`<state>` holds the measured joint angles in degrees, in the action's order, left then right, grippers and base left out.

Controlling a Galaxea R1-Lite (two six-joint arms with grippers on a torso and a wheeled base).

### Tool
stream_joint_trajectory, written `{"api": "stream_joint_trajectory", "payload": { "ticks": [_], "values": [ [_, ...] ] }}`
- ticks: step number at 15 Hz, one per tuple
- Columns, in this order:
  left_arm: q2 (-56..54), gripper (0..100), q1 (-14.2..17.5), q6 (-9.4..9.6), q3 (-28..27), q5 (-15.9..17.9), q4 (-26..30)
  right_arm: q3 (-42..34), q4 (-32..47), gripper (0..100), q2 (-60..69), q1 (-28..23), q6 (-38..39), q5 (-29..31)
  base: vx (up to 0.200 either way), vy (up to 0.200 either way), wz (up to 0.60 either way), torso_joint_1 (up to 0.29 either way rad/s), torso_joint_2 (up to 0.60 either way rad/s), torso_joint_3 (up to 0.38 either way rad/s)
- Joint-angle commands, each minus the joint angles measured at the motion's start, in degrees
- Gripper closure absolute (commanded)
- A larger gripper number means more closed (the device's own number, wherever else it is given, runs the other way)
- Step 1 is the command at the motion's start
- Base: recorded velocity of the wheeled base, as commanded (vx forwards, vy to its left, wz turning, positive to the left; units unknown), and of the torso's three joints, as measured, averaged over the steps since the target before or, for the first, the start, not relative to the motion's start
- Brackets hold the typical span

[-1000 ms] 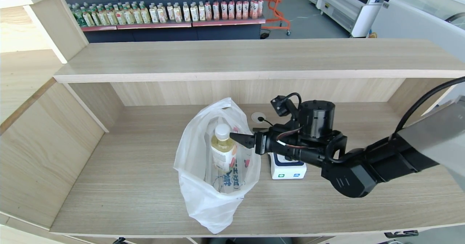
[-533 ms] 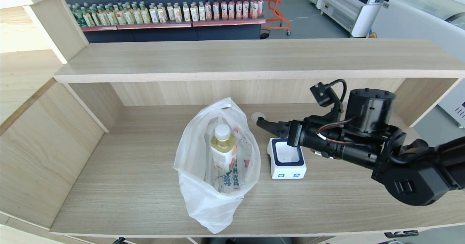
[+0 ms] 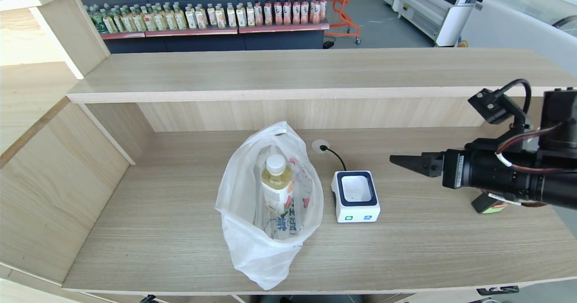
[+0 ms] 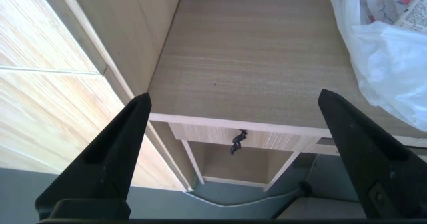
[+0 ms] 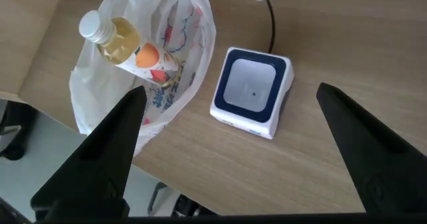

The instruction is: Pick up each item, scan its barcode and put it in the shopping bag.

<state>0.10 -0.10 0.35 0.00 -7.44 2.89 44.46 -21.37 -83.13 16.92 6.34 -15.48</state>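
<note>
Hovering right of the white box-shaped scanner (image 3: 356, 196): black right gripper (image 3: 399, 160), jaws released; white-capped yellow drink bottle (image 3: 276, 183) inside white plastic shopping bag (image 3: 252, 253).

Surface: pale wood-grain counter (image 3: 428, 249), set in a recess that runs left to right.
Far ledge: a raised wooden top (image 3: 315, 68) spans the far side, with a matching back panel (image 3: 315, 111) beneath it.
Left side: a slanted wooden side panel (image 3: 54, 195) closes the recess.
Store shelf: far behind, a dark shelf (image 3: 212, 30) with a red edge carries a row of drink bottles (image 3: 203, 16).
Far right: white chest freezers (image 3: 432, 5); an orange trolley (image 3: 345, 5) stands between them and the shelf.
Floor: smooth grey floor (image 3: 383, 28).
Light: bright and even.
</note>
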Motion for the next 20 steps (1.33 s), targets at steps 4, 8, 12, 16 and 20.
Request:
{"api": "stream_joint_trajectory", "payload": {
  "ticks": [4,8,12,16,20],
  "values": [
    [-0.01,0,0.01,-0.27,0.0,-0.03,0.01,-2.01,1.42,0,8.07,-3.12,-1.86,2.3,-0.05,0.0,0.0,0.002,0.0,-0.001],
    [-0.01,0,0.01,-0.18,0.0,-0.03,0.01,-2.45,1.68,0,7.98,-3.12,-1.86,4.06,-0.2,0.0,0.0,0.007,0.0,0.001],
    [-0.01,0,0.01,0.0,0.0,-0.03,0.01,-2.62,4.58,0,7.98,-3.12,-1.86,8.54,-0.05,0.0,0.0,-0.002,0.0,0.003],
    [-0.01,0,0.01,0.26,0.0,-0.03,0.01,-2.62,4.67,0,8.07,-4.0,-1.86,8.71,0.0,-0.2,0.0,0.004,0.0,0.004],
    [-0.01,0,0.01,0.26,0.0,-0.03,0.01,-3.06,6.69,0,8.95,-4.97,-1.86,8.71,0.0,-0.2,0.0,0.001,0.0,0.0]
  ]
}}
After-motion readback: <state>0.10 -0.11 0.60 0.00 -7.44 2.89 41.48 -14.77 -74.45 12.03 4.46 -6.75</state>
